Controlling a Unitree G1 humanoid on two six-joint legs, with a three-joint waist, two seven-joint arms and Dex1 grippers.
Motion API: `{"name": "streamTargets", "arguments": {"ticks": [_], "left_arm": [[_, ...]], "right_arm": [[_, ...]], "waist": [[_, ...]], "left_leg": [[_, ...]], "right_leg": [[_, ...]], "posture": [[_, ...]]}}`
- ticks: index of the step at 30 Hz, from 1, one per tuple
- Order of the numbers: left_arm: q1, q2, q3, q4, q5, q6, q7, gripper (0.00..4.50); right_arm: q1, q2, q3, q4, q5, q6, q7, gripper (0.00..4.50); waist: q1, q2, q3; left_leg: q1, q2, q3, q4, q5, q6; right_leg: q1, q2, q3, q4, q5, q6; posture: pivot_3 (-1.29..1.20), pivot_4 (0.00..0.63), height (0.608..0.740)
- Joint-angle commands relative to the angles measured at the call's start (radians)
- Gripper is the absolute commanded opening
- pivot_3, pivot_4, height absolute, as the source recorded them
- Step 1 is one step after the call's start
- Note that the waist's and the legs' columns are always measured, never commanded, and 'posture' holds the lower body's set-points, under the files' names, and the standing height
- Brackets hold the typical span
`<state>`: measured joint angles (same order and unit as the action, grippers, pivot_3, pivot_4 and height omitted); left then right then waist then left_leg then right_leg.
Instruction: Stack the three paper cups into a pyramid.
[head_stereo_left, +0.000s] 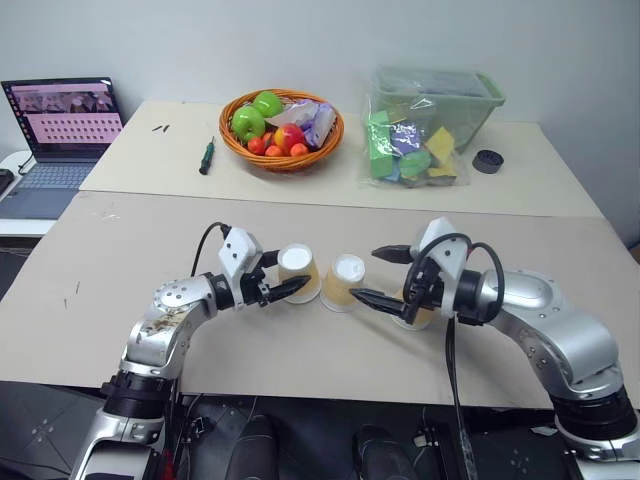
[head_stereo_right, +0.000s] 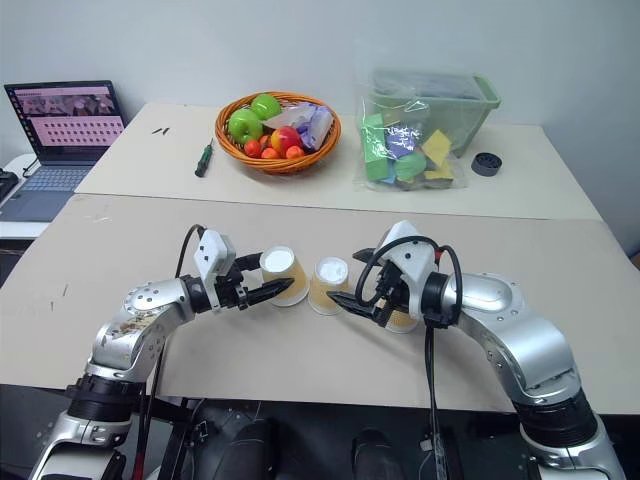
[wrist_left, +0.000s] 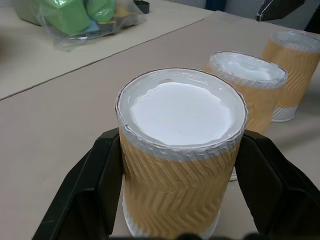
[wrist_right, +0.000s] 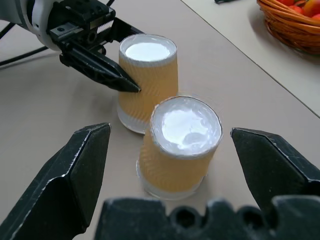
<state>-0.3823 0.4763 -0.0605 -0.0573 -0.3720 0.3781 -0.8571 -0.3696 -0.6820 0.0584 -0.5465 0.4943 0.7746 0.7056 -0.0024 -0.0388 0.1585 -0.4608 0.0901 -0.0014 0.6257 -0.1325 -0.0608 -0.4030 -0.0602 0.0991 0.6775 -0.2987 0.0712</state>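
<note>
Three tan ribbed paper cups stand upside down in a row on the near table, white bases up, none stacked. My left gripper (head_stereo_left: 288, 272) is shut on the left cup (head_stereo_left: 298, 272), its fingers (wrist_left: 100, 180) pressed on both sides while the cup's rim rests on the table. The middle cup (head_stereo_left: 345, 282) stands just beside it. My right gripper (head_stereo_left: 365, 273) is open, its fingers (wrist_right: 80, 165) spread wide either side of the middle cup (wrist_right: 181, 150) without touching it. The third cup (head_stereo_left: 415, 318) sits largely hidden under my right hand, and it is the far one (wrist_left: 292, 70) in the left wrist view.
On the far table are a wicker basket of fruit (head_stereo_left: 282, 130), a green bin with a bag of coloured blocks (head_stereo_left: 425, 140), a black round lid (head_stereo_left: 487, 160) and a screwdriver (head_stereo_left: 206, 155). A laptop (head_stereo_left: 60, 130) stands at the far left.
</note>
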Motion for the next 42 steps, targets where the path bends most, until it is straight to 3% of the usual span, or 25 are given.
{"name": "streamTargets", "arguments": {"ticks": [1,5,6,7,8,16,22,27,34,42], "left_arm": [[-0.017,-0.003,-0.007,0.009,0.006,-0.021,-0.020,3.30],[-0.025,-0.003,-0.008,0.008,0.008,-0.025,-0.035,3.30],[-0.026,-0.004,-0.007,0.007,0.009,-0.026,-0.038,3.85],[-0.027,-0.003,-0.008,0.004,0.010,-0.027,-0.042,3.99],[-0.027,-0.002,-0.009,0.002,0.014,-0.028,-0.042,4.46],[-0.031,0.060,0.036,-0.113,-0.048,0.061,-0.074,4.46],[-0.026,0.209,0.147,-0.256,-0.201,0.229,-0.124,4.46],[-0.027,0.251,0.197,-0.315,-0.267,0.301,-0.094,4.46],[-0.023,0.247,0.200,-0.321,-0.275,0.321,-0.049,4.46],[-0.043,0.245,0.192,-0.324,-0.283,0.330,-0.029,4.46]], "right_arm": [[0.001,-0.015,-0.043,-0.055,0.021,0.012,-0.009,4.50],[0.002,-0.019,-0.049,-0.059,0.020,0.016,-0.009,4.50],[0.002,-0.019,-0.050,-0.059,0.019,0.017,-0.010,4.50],[0.001,-0.019,-0.050,-0.059,0.018,0.017,-0.011,4.50],[0.001,-0.019,-0.050,-0.058,0.018,0.017,-0.010,4.50],[0.003,-0.025,-0.073,-0.045,0.024,0.009,-0.001,4.50],[-0.031,-0.098,-0.367,-0.003,0.212,0.026,0.077,4.50],[0.008,-0.195,-0.549,0.040,0.327,0.051,0.138,4.50],[0.379,-0.356,-0.456,0.097,0.077,-0.109,0.293,4.50],[0.285,-0.308,-0.306,0.087,0.039,-0.146,0.266,4.50]], "waist": [[-0.004,0.000,0.000],[-0.008,0.000,0.000],[-0.008,0.000,0.000],[-0.009,0.000,0.000],[-0.009,0.000,0.000],[-0.010,0.000,0.000],[-0.010,0.000,0.002],[-0.008,0.002,0.005],[0.000,0.002,0.005],[-0.024,0.005,0.006]], "left_leg": [[0.000,0.000,0.000,0.000,0.000,0.000],[0.000,0.000,0.000,0.000,0.000,0.000],[0.000,0.000,0.000,0.000,0.000,0.000],[0.000,0.000,0.000,0.000,0.000,0.000],[0.000,0.000,0.000,0.000,0.000,0.000],[0.000,0.000,0.000,0.000,0.000,0.000],[0.000,0.000,0.000,0.000,0.000,0.000],[0.001,0.000,0.000,-0.001,0.000,0.000],[0.001,0.000,0.000,0.001,0.000,0.001],[0.002,0.000,-0.001,0.001,0.000,0.001]], "right_leg": [[0.000,0.000,0.000,0.000,0.000,0.000],[0.000,0.000,0.000,0.000,0.000,0.000],[0.000,0.000,0.000,0.000,0.000,0.000],[0.000,0.000,0.000,0.000,0.000,0.000],[0.000,0.000,0.000,0.000,0.000,0.000],[0.000,0.000,0.000,0.000,0.000,0.000],[0.001,0.000,0.000,0.000,0.000,0.000],[0.001,0.000,0.000,-0.001,-0.001,0.000],[0.003,-0.001,-0.001,-0.004,0.000,0.001],[0.004,0.000,0.000,-0.004,-0.001,0.003]], "posture": [[0.00,0.150,0.692],[0.00,0.150,0.692],[0.00,0.150,0.692],[0.00,0.150,0.692],[0.00,0.150,0.692],[0.00,0.150,0.692],[0.00,0.150,0.692],[0.00,0.150,0.692],[0.00,0.150,0.692],[0.00,0.150,0.692]]}}
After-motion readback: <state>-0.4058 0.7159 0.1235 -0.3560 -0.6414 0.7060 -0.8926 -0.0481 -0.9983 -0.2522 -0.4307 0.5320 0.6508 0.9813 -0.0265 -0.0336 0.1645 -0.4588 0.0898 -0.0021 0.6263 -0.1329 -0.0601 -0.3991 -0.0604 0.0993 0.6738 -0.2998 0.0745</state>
